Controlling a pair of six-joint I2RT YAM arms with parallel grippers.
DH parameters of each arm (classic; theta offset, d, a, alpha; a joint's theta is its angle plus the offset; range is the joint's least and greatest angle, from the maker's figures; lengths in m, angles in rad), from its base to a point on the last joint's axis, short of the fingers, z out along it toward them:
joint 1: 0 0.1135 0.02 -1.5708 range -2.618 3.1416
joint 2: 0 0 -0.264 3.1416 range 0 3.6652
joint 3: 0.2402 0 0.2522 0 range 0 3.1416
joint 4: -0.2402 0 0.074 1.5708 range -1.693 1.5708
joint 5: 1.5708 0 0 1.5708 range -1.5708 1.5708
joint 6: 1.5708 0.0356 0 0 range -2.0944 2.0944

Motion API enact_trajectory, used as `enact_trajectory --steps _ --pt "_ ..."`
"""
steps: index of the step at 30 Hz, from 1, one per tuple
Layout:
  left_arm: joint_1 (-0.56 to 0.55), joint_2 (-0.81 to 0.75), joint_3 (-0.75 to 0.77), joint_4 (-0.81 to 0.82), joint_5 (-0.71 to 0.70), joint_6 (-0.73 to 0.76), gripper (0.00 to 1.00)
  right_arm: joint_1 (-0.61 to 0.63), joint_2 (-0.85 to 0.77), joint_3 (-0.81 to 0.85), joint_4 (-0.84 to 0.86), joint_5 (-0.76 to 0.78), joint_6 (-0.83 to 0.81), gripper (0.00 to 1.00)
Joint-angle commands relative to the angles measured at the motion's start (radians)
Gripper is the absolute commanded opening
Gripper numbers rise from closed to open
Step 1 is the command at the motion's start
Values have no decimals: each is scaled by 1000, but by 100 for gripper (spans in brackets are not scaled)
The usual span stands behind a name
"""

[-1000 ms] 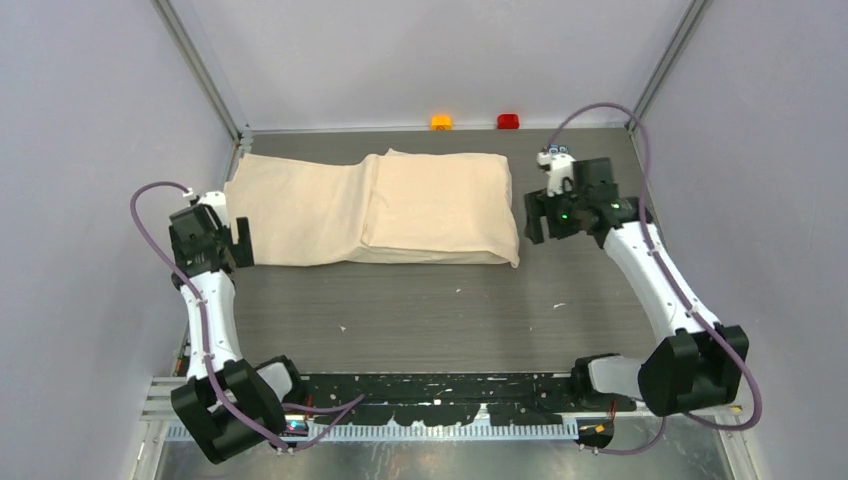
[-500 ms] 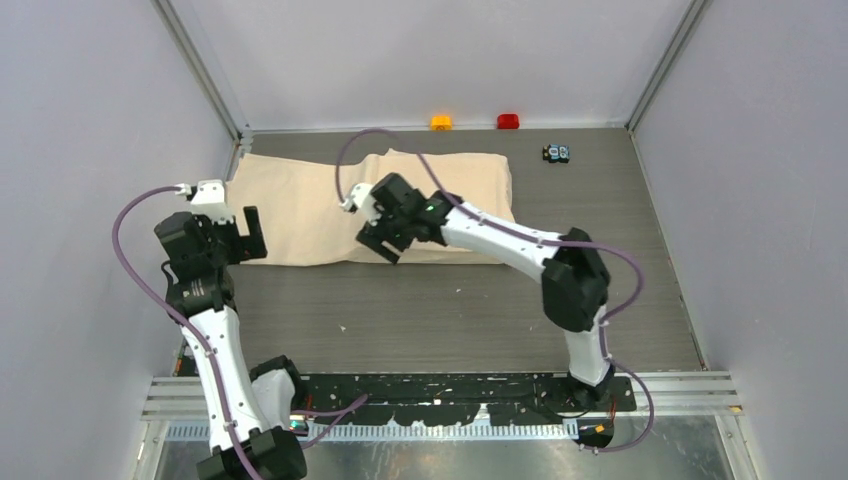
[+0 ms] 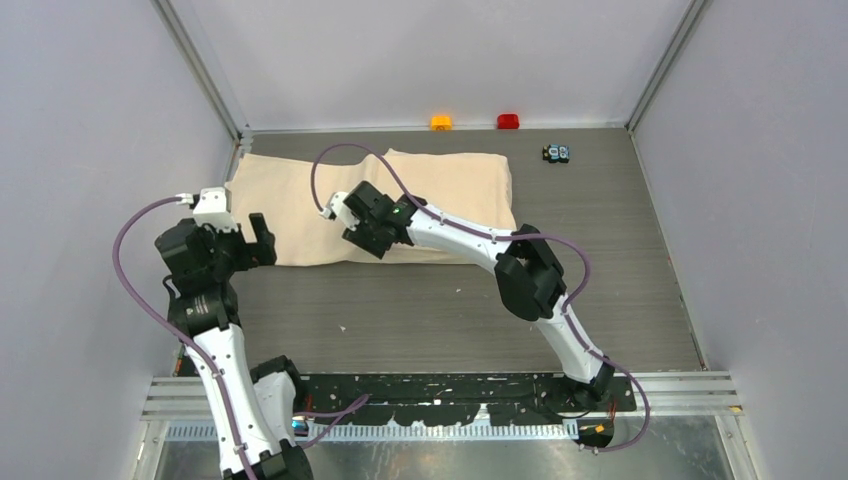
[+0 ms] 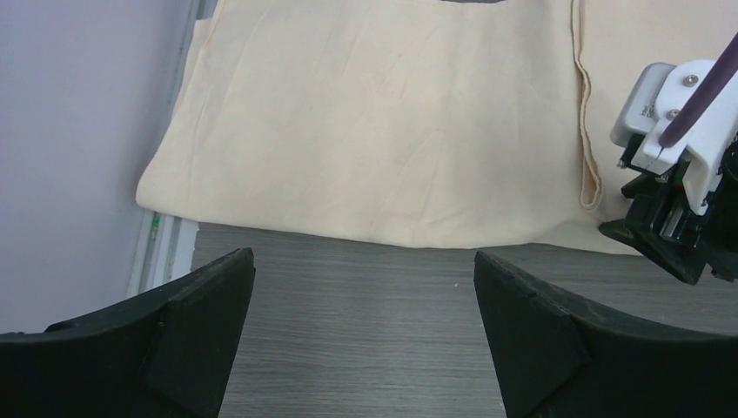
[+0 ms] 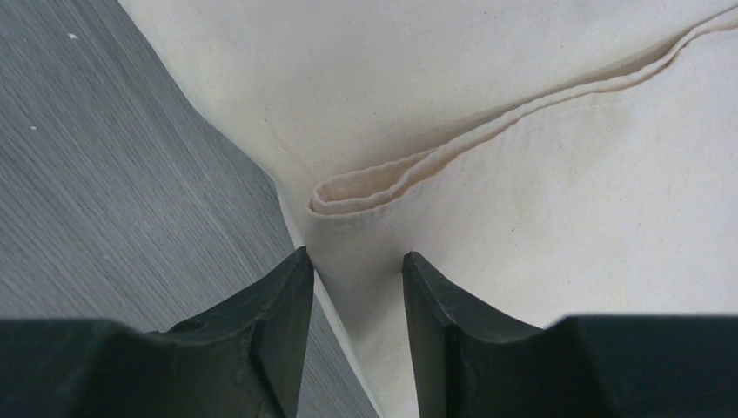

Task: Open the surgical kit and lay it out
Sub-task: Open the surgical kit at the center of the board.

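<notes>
The big beige cloth lies folded at the back of the table, with a thicker folded part on its right half. No tray, clamps, tweezers, handles or packets are in view. My right gripper is low at the cloth's front edge, by the hem of the upper fold. In the right wrist view the gripper is narrowly open and straddles the cloth edge. My left gripper is wide open and empty, over bare table just in front of the cloth's left part.
An orange block and a red block sit against the back wall. A small black-and-blue gadget lies at the back right. Walls close in both sides. The right gripper's body shows in the left wrist view.
My right arm has swung from the cloth's right end across to its front edge at the middle fold. My left gripper has shifted slightly right, toward the cloth.
</notes>
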Motion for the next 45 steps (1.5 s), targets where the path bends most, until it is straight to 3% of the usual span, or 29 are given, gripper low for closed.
enact_trajectory --steps 1,10,25,33,37,45 --pt "1 -5 -29 35 37 -52 100 0 -27 46 1 17 0 44" --pt "0 21 -30 37 34 -61 100 -1 -55 27 -6 11 -14 22" --pt "2 33 -31 41 43 -74 100 -14 -118 8 -37 -61 8 13" --pt "1 35 -31 53 48 -61 100 -48 -133 14 -40 -13 44 1" --pt "2 67 5 51 67 -18 100 -140 -257 -44 -42 13 94 1" --pt "0 161 60 92 153 -16 100 -622 -898 -552 116 86 145 1"
